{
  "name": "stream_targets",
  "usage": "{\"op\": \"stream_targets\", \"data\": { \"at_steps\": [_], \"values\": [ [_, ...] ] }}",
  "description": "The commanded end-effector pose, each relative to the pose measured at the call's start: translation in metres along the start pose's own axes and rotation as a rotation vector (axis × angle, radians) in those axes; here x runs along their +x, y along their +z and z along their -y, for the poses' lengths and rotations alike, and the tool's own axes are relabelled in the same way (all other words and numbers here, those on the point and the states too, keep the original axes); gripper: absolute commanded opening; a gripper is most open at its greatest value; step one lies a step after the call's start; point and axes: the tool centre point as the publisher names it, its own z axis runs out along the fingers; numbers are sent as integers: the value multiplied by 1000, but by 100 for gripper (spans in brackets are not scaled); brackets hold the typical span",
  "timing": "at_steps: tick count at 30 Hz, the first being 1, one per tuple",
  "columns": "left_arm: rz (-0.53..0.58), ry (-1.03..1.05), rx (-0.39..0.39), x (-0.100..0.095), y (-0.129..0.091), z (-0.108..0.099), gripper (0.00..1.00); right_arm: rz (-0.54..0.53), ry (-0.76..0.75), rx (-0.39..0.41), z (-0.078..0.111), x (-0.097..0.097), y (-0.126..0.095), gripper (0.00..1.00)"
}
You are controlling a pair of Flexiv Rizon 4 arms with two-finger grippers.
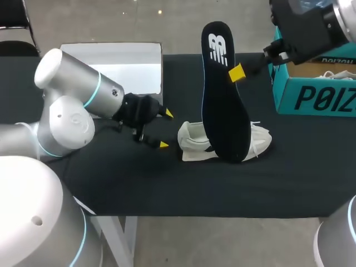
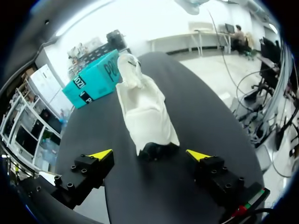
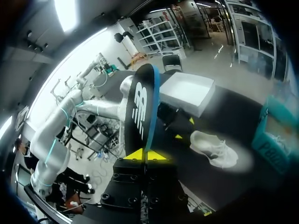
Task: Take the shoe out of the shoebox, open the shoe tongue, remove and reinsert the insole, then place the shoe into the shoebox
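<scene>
My right pincer (image 3: 145,154) is clamped on the dark insole (image 1: 223,94), holding it upright by one edge over the white shoe (image 1: 192,143) lying on the tabletop (image 1: 139,183). My left pincer (image 1: 165,129) is spread wide, with the shoe's heel just ahead of its tips and apart from both. The teal shoebox (image 1: 311,97) sits far ahead of it, beyond the shoe.

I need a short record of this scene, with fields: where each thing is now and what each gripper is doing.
insole: black, out of the shoe, held upright
right gripper: shut on the insole's edge
shoe: white, resting on the table, outside the shoebox
left gripper: open, at the shoe's heel end, not touching it
shoebox: teal, at the table's right side
lid: white, at the table's far left
</scene>
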Motion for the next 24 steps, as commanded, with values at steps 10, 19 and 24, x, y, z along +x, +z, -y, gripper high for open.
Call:
{"op": "stream_targets", "data": {
  "at_steps": [10,19,24],
  "values": [
    [-13,11,-187,-23,2,30,100,1,1,4,-2,0,2,0],
    [-26,36,-250,-40,4,39,100,1,1,4,-2,0,2,0],
    [-18,35,-251,-46,6,42,100,1,1,4,-2,0,2,0]
  ]
}}
